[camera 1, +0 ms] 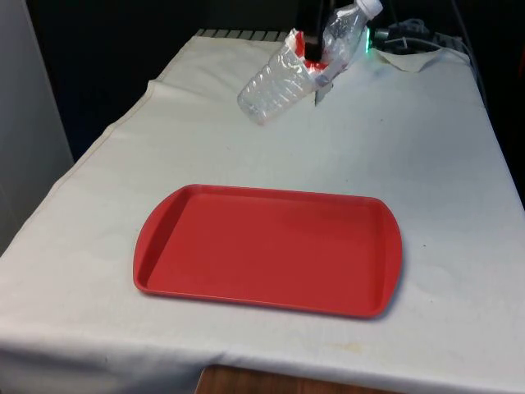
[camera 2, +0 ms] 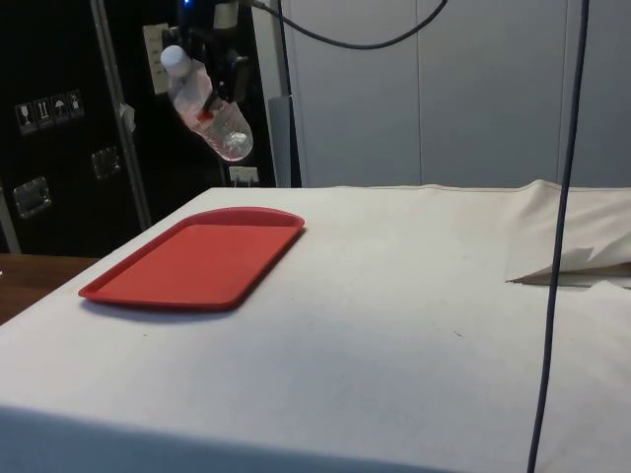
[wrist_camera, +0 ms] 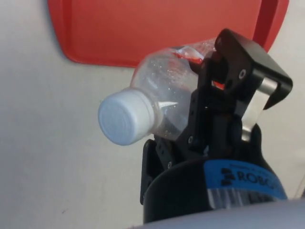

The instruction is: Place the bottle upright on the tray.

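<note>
1. Above the far part of the table, the black two-finger gripper [camera 1: 316, 51] carries the clear crumpled plastic bottle with a white cap and red label [camera 1: 283, 78] in the air, well clear of the white cloth [camera 1: 426, 164].
2. Gripper state: the fingers are pinched on the bottle's mid-body at the red label, one finger [wrist_camera: 224, 90] seen lying across the plastic in the wrist view.
3. Bottle attitude: tilted, cap [camera 2: 174, 58] higher and away from the tray, base [camera 2: 237, 146] lower. It is not upright, so the wrist would likely have to rotate before release.
4. The flat red rectangular plastic tray with a raised rim [camera 1: 156, 238] lies on the near half of the table, nothing on it. The bottle hangs beyond its far edge, slightly toward the front view's right.
5. Judgement: the transport step is in hand; the mid-body grip leaves the base free to meet the tray floor.
6. Risk: thin crushed walls may deform under clamping, and a light empty bottle may tip on release.
</note>
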{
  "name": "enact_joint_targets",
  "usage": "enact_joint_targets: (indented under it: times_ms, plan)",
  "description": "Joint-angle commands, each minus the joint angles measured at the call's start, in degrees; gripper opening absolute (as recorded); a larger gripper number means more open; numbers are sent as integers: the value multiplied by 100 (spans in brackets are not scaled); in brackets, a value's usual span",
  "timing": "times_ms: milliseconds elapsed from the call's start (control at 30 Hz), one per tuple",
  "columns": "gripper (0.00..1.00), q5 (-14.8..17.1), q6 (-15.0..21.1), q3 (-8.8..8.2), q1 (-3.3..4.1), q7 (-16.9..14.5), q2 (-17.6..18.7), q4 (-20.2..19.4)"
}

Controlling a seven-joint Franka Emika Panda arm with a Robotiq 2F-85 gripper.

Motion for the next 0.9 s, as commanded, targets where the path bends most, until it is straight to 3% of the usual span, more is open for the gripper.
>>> enact_joint_targets:
  times_ms: [0,67,133,333,367,400,667,700,867]
  plan:
    - [0,155,63,23,-23,-109,29,17]
    - [0,115,23,-6,-6,-52,17,17]
    - [0,395,86,17,-34,-229,57,52]
    - [0,837,69,0,-46,-470,86,92]
    - [0,699,29,-29,-17,-372,57,74]
    - [0,900,69,0,-46,-504,86,92]
    - [0,1484,34,-23,-52,-865,126,155]
    - [0,1375,29,-57,-29,-773,109,132]
    - [0,1822,17,-29,-63,-1066,166,195]
